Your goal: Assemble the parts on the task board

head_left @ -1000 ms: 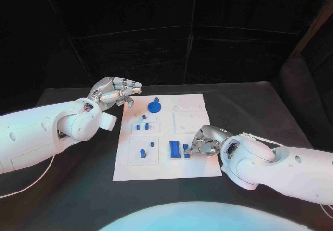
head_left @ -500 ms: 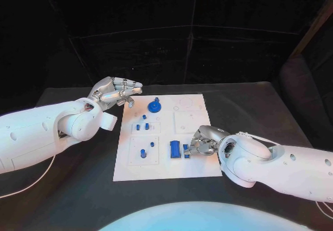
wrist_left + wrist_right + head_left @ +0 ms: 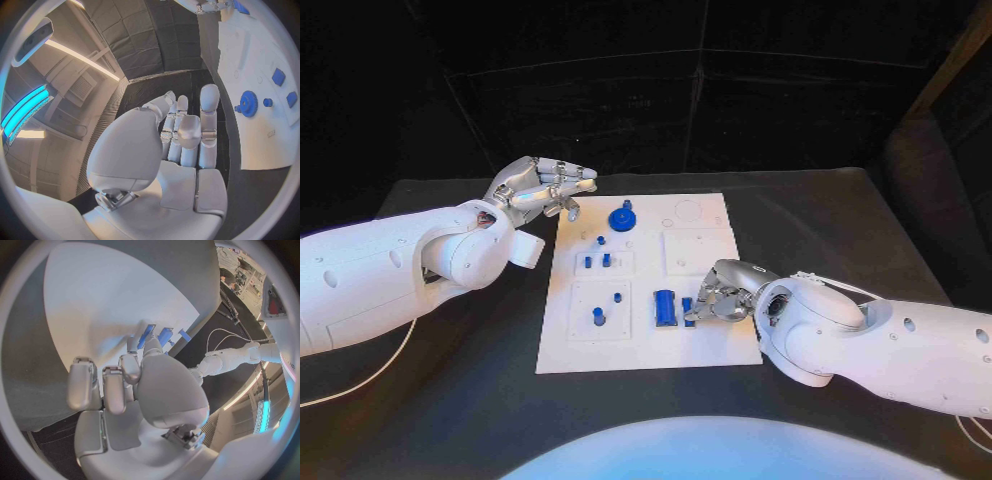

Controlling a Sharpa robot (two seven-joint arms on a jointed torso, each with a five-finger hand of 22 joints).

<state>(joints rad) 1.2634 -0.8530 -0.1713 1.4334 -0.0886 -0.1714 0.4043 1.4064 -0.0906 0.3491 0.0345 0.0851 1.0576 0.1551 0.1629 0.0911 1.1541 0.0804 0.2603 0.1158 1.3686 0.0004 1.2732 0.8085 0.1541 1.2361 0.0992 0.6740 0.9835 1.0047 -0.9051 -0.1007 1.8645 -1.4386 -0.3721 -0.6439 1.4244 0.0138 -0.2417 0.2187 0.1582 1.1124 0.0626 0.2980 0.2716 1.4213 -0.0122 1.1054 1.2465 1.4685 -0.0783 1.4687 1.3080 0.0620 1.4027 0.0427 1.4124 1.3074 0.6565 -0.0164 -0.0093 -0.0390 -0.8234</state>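
1. Centrally on the black table (image 3: 848,230) lies the task board (image 3: 704,345), a white rectangular plate with its long axis running away from the robot; it carries shallow square recesses and faint round outlines near its far end.
2. Several small blue parts sit on it: a blue gear (image 3: 620,218) with a knob near the far edge, small pegs (image 3: 600,240) and short blocks (image 3: 587,262) beneath it, two more pegs (image 3: 599,317) in the near-left recess, and a larger blue block (image 3: 666,307) whose long axis runs along the board's length.
3. Just beside that block stands a narrow blue piece (image 3: 688,309), also lengthwise, touching or nearly touching the right hand's fingertips.
4. The right hand (image 3: 718,292) rests over the board's near-right part, fingers curled down at the narrow piece; whether it actually pinches it I cannot tell.
5. The left hand (image 3: 540,187) hovers off the board's far-left corner, apart from the gear, fingers loosely bent and apart, holding nothing; the left wrist view shows the gear (image 3: 249,104) beyond its fingers (image 3: 208,125).
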